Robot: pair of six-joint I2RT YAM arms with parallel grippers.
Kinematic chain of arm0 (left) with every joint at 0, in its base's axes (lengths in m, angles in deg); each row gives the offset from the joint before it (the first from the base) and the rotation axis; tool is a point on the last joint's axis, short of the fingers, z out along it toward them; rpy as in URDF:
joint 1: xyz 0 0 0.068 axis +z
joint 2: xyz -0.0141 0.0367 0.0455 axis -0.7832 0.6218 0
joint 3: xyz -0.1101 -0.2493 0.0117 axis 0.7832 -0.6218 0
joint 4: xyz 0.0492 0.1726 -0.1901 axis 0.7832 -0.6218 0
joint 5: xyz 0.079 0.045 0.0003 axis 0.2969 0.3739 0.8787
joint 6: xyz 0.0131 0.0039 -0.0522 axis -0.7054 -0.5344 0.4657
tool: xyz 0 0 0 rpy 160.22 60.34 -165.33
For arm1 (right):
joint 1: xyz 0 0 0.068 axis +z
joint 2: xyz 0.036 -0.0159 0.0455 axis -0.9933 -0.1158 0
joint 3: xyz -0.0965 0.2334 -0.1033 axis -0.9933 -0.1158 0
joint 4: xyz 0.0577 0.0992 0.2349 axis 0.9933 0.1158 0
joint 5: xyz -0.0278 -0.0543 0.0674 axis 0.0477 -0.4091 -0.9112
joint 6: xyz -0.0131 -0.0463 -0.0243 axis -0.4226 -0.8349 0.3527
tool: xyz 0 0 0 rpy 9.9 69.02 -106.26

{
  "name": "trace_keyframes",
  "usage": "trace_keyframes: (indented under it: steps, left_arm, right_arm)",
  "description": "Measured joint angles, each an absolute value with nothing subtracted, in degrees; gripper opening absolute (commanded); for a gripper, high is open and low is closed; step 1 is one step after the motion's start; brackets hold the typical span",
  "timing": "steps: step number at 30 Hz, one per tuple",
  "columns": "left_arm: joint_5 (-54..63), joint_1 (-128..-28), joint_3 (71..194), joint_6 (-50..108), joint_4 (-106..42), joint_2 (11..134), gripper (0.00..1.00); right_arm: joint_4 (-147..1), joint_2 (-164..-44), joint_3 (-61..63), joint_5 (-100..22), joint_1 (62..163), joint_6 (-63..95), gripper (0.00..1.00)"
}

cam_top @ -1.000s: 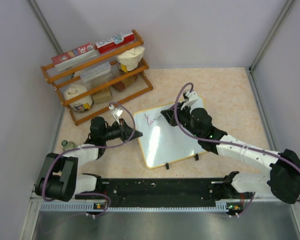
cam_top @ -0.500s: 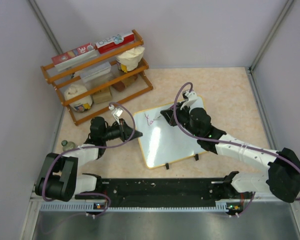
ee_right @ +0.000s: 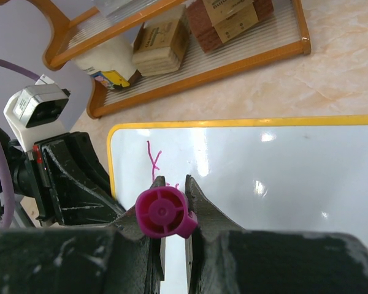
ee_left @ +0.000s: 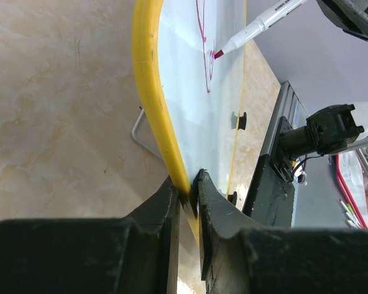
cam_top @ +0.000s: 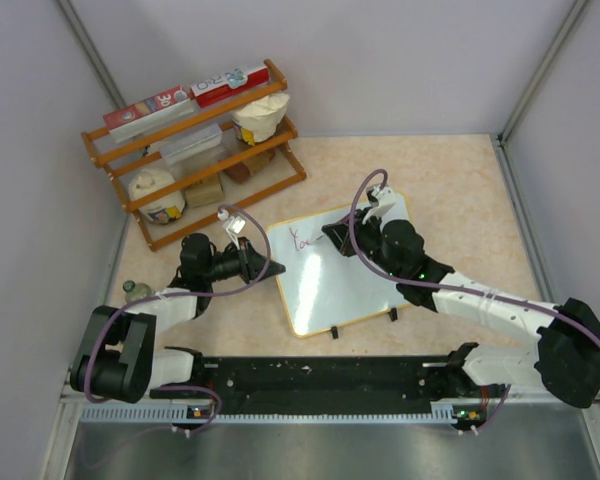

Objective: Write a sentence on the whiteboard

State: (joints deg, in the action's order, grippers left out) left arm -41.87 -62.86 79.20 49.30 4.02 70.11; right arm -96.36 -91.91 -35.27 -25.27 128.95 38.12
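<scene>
Far left at the back, an orange wooden two-shelf rack (cam_top: 195,150) is parked against the wall. It's loaded with red-and-white boxes on top, plus a clear tub, brown blocks and white jars below. Everything is set on a beige marble-look table (cam_top: 460,180).

Next over, the left gripper (cam_top: 276,268) is stretched out low over the table and clamped onto the left edge of the flat white whiteboard with the thin yellow rim and rounded corners (cam_top: 345,290). In the left wrist view the rim is pinched right between the two black fingers (ee_left: 162,205), so that claw is clenched on the board, no question. A thin pale wire loop (ee_left: 138,131) is seen just beside that rim; what it belongs to can't be told.

The whiteboard itself is found mid-table, turned a bit off square, with two small black clips (cam_top: 334,333) on its near edge. A few magenta pen strokes (cam_top: 302,240) are scribbled by its far left corner.

A white-barrelled marker with a magenta tip (ee_left: 264,21) is angled down onto the board, with the tip apparently touching the surface right at those strokes.

On the right, the right gripper (cam_top: 332,232) is held above the far part of the board. The marker is gripped tight between its fingers, with the magenta butt end facing the wrist camera.
</scene>
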Motion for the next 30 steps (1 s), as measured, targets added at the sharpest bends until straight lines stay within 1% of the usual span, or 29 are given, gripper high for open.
trace_keyframes:
  steps: [30]
  left_arm:
    - [-41.85,-62.86,79.2,49.3,4.02,70.11,0.0]
  right_arm:
    - [-95.96,-91.28,-35.09,-22.23,128.95,38.03,0.0]
